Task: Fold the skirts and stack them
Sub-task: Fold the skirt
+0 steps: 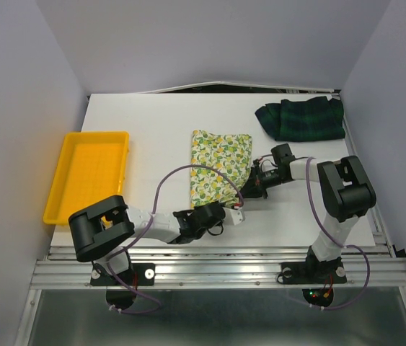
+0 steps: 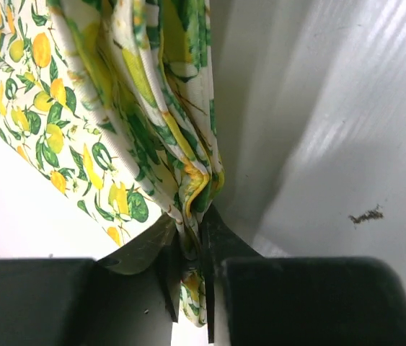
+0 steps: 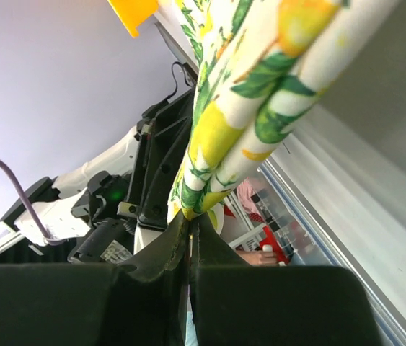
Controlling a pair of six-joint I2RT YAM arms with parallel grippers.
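My left hand point(image 2: 192, 249) is clenched on a bunched near edge of the lemon-print skirt point(image 1: 219, 162). My right hand point(image 3: 190, 229) pinches the same skirt at its near right side. This skirt lies mid-table point(image 1: 152, 122); the plaid skirt point(image 1: 303, 119) rests apart at the far right corner.

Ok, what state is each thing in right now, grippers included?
lemon skirt: mid-table, folded in layers, near-right edge pinched.
plaid skirt: folded at far right, untouched.
yellow tray: left side, open side up.
left gripper: shut on lemon skirt.
right gripper: shut on lemon skirt.
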